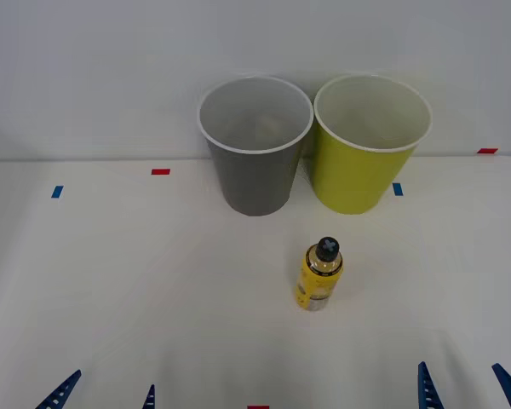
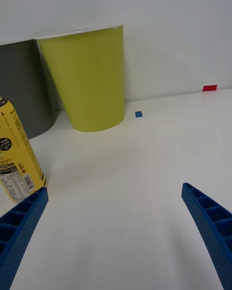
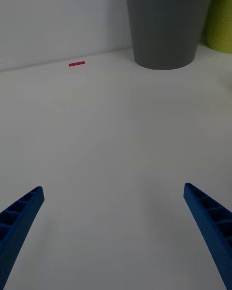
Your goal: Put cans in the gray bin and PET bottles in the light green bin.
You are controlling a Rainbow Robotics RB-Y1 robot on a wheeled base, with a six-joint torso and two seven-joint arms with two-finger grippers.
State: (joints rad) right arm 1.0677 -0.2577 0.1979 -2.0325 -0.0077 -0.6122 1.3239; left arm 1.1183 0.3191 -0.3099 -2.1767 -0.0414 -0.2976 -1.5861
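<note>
At the desk's near edge the right gripper (image 1: 468, 388) and left gripper (image 1: 106, 392) both wait with fingers spread wide, holding nothing. The PET bottle (image 1: 320, 274) stands upright near the desk's middle, just in front of the gap between the gray bin (image 1: 255, 162) and the light green bin (image 1: 366, 166), both at the far edge. The right gripper looks best placed: it should likely straddle the yellow label below the cap, squeeze squarely, then lift above the green bin's white rim
</note>
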